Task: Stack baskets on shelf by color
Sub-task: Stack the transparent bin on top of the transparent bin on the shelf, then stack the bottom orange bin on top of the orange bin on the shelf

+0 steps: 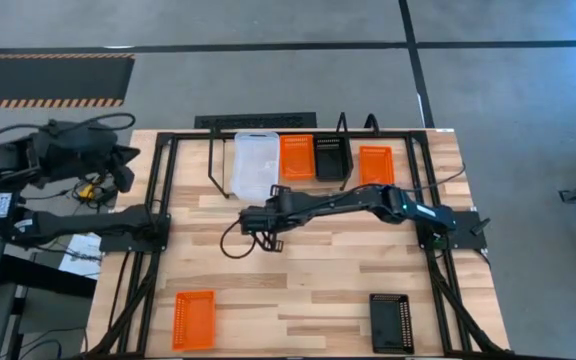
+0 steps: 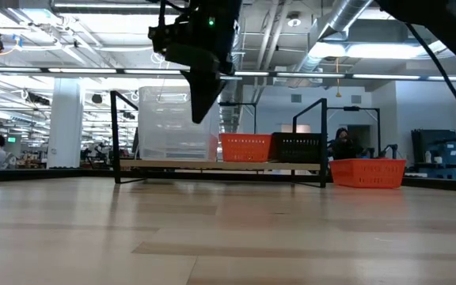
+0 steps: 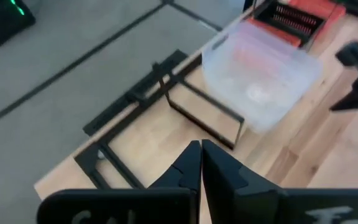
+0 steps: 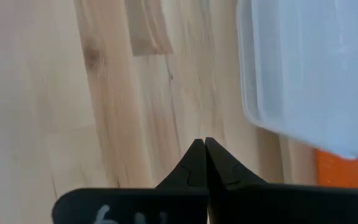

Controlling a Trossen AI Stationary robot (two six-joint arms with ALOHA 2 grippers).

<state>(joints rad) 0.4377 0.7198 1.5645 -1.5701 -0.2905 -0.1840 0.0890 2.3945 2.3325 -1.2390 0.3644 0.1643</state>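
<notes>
High view: the right gripper (image 1: 253, 222) hangs over the middle of the table (image 1: 308, 280), fingers pinched together and holding nothing, just in front of the shelf (image 1: 211, 160) along the far edge. On the shelf sit a clear stack (image 1: 255, 165), an orange basket (image 1: 296, 156) and a black basket (image 1: 330, 157), side by side from left to right. A second orange basket (image 1: 375, 165) lies on the table just right of the shelf. Two more baskets wait well apart near the front edge: an orange one (image 1: 194, 319) at the front left, a black one (image 1: 391, 321) at the front right.

The clear stack lies just beyond the right gripper, close but not touching; in the right wrist view its pale wall (image 4: 309, 74) fills the side of the frame past the closed fingertips (image 4: 194, 163), with an orange corner showing behind it.

The left gripper (image 3: 201, 163) is also clenched and empty. The left arm (image 1: 78, 222) is moving off the table's left edge, its wrist camera looking across at the shelf's wire frame (image 3: 197, 115) and the clear stack.

In the low view, the right gripper hangs above the table, in front of the clear stack on the shelf.
</notes>
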